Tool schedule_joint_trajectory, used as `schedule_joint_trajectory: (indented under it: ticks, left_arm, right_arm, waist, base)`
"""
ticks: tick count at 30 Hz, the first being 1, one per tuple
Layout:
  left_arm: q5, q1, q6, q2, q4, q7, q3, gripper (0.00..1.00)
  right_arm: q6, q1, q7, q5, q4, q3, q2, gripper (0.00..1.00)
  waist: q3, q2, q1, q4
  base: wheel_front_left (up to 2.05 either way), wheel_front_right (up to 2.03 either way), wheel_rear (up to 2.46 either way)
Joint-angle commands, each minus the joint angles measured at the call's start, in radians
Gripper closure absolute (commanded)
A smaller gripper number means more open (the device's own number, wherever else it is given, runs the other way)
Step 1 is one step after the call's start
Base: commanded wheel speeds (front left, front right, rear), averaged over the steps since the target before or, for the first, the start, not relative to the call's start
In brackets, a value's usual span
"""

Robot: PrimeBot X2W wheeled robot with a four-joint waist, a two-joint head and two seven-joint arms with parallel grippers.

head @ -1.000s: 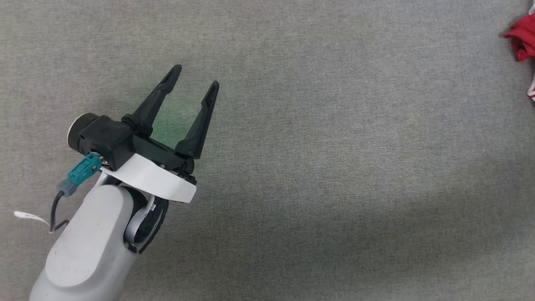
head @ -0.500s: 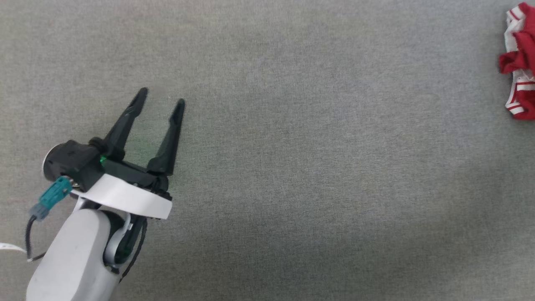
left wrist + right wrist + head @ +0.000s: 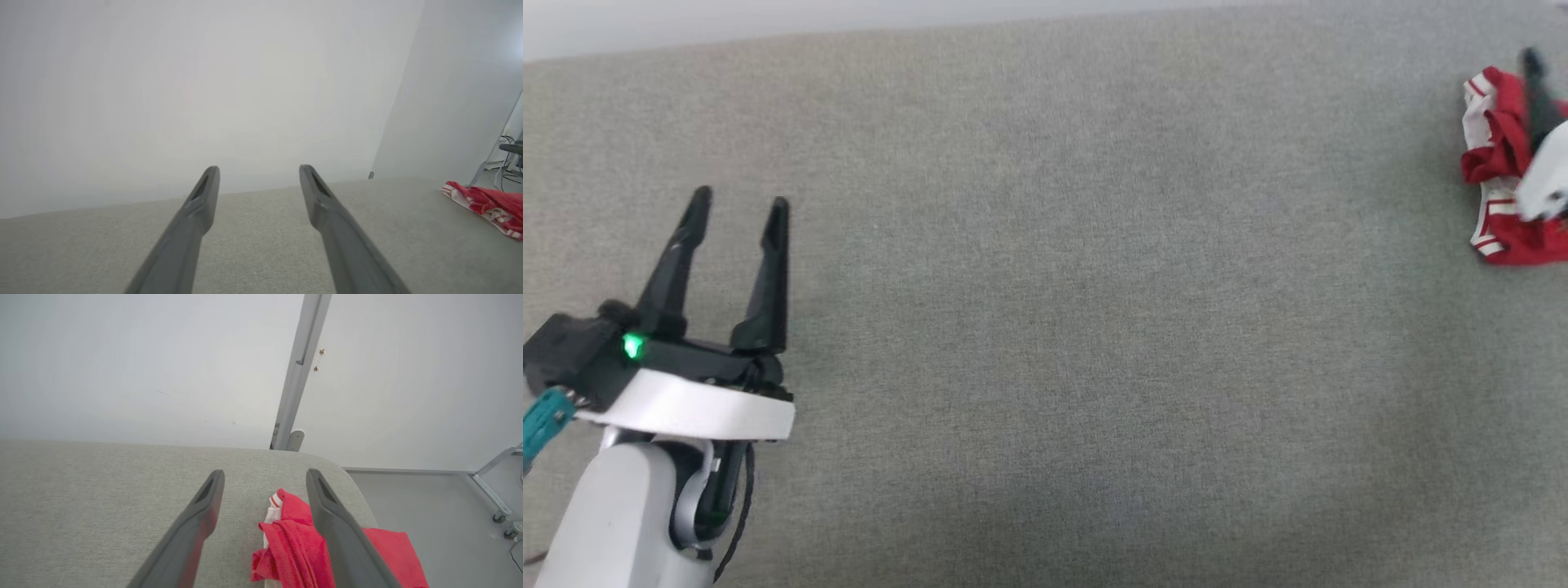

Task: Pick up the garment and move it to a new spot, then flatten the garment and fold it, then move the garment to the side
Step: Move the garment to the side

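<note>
garment (image 3: 1490, 163): bunched at right corner of grey pad (image 3: 1094, 286), part over the edge | right gripper (image 3: 264, 473): spread, above garment | left gripper (image 3: 740, 198): spread, pad's left | risk: if you pinch one loose fold, the rest may slide off.

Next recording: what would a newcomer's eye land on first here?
The red shirt lies crumpled at the far right edge of the grey surface, with the right gripper open just over it. At the lower left of the head view, the left gripper stands open over bare surface, a green light glowing at its base.
</note>
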Motion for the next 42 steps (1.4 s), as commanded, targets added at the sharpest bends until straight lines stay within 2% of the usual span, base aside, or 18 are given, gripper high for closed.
schedule_joint_trajectory:
  ticks: [1,10,16,27,42]
  left_arm:
    - [0.017,0.023,0.003,-0.006,-0.009,-0.005,0.018,0.0]
    - [0.057,0.106,-0.001,-0.028,0.012,-0.005,0.085,0.0]
    - [0.037,0.188,-0.004,-0.039,0.049,-0.005,0.137,0.0]
    - [0.033,0.345,-0.005,-0.039,0.091,-0.005,0.228,0.0]
    - [0.032,0.466,-0.008,-0.09,0.108,-0.005,0.308,0.0]
  right_arm:
    - [-0.001,0.034,-0.013,0.025,-0.025,0.009,0.013,0.0]
    - [-0.001,0.197,-0.056,0.1,-0.192,0.073,0.037,0.0]
    - [-0.001,0.345,-0.075,0.147,-0.299,0.09,0.04,0.0]
    - [-0.001,0.59,-0.124,0.142,-0.42,0.01,0.084,0.0]
    - [0.0,0.833,-0.151,0.103,-0.585,-0.07,0.156,0.0]
  waist:
    - [-0.019,0.0,0.0,0.004]
    - [-0.089,0.0,0.0,0.022]
    - [-0.143,0.0,0.0,0.041]
    - [-0.233,0.0,0.0,0.069]
    - [-0.312,0.0,0.0,0.079]
  base:
    - [0.0,0.0,0.0]
    - [0.0,0.0,0.0]
    - [0.0,0.0,0.0]
    - [0.0,0.0,0.0]
    - [0.0,0.0,0.0]
